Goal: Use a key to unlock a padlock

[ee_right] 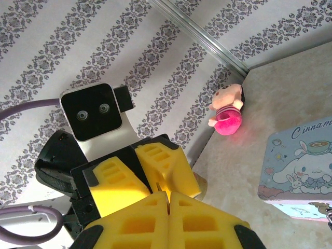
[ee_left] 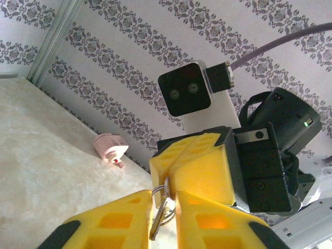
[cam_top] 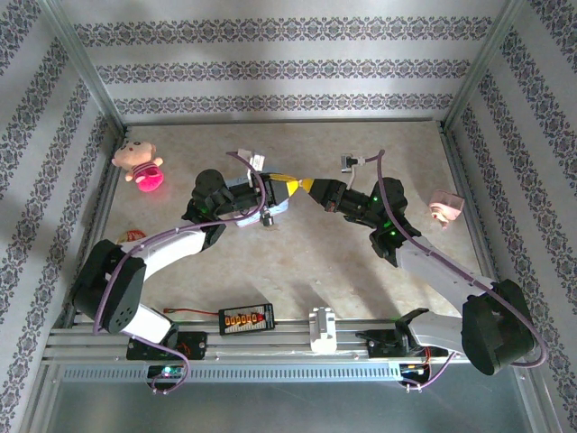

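Jaws on the left gripper (ee_left: 164,205) stand a slit apart around a slim grey metal piece that I take for the key (ee_left: 155,224), seen edge-on, with wire rings (ee_left: 162,193) looped at its top. Jaws on the right gripper (ee_right: 167,199) are pressed together on the key, nose to nose with the left ones. The key's long axis runs along the slit between the left fingers, ring end pointing at the right gripper and the other end back toward the left wrist. To my eye the step is handing the key from the right gripper to the left. It wants both grippers held on one line, a firm left clamp so the key cannot swing on the rings, and the left jaws closing on the key before the right ones let go. All of it hangs above the middle of the worktop (cam_top: 297,271), a little toward the far edge. A pale blue tin (ee_right: 298,161) rests on the worktop nearby, and a pink plush (cam_top: 140,164) sits near the far left corner.
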